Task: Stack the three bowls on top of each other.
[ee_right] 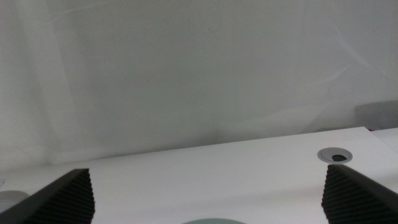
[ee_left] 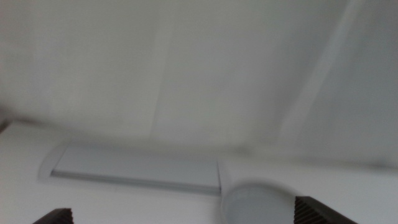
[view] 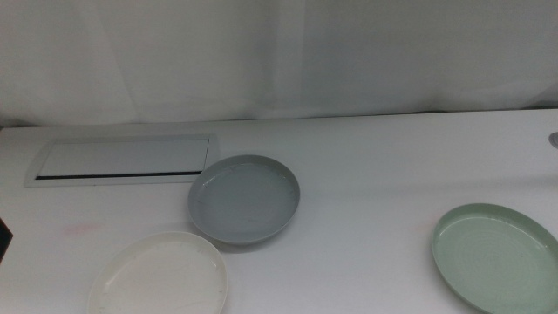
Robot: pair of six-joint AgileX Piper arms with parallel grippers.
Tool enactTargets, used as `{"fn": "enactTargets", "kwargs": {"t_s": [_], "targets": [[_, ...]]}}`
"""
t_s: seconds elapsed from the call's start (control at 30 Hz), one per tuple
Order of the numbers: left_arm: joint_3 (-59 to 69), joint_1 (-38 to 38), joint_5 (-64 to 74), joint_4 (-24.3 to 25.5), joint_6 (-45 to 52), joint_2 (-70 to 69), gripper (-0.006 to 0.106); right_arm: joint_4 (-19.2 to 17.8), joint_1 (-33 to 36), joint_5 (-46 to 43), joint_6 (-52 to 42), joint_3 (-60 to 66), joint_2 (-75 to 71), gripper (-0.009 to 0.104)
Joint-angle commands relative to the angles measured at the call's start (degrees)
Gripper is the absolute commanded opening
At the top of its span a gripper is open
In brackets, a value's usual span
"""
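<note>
Three bowls lie apart on the white table. The grey-blue bowl (view: pixel 244 199) is in the middle, the white bowl (view: pixel 159 277) is at the front left, and the pale green bowl (view: pixel 497 257) is at the front right. Only the tip of my left gripper reaches into the middle view. In the left wrist view my left gripper (ee_left: pixel 183 210) is open and empty, with the grey-blue bowl's rim (ee_left: pixel 255 200) blurred ahead between the jaws. In the right wrist view my right gripper (ee_right: pixel 205 190) is open and empty, with a sliver of the green bowl (ee_right: pixel 208 221) just below it.
A flat white panel with a dark slot (view: pixel 122 161) lies at the back left and also shows in the left wrist view (ee_left: pixel 137 169). A round cable hole (ee_right: pixel 334 154) sits at the table's right edge. A white curtain hangs behind the table.
</note>
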Motion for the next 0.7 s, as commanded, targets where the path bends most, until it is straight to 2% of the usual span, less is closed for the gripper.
{"fn": "enactTargets", "kwargs": {"t_s": [0.0, 0.2, 0.4, 0.67], "targets": [[-6.66, -0.05, 10.60, -0.22, 2.50, 6.37, 0.092, -0.10, 0.09, -0.69, 0.02, 2.30, -0.91, 0.103], [-19.39, -0.53, 22.08, 0.86, 3.09, 20.13, 0.090, -0.10, 0.09, -0.69, 0.02, 2.30, -0.91, 0.103], [-23.34, -0.53, 28.73, 1.23, 3.18, 33.52, 0.088, -0.10, 0.09, -1.15, 0.02, 2.30, -0.91, 0.103], [-23.12, -0.53, 24.91, 1.63, 3.33, 52.53, 0.088, 0.48, 0.09, -1.40, 0.02, 2.30, -0.91, 0.103]]}}
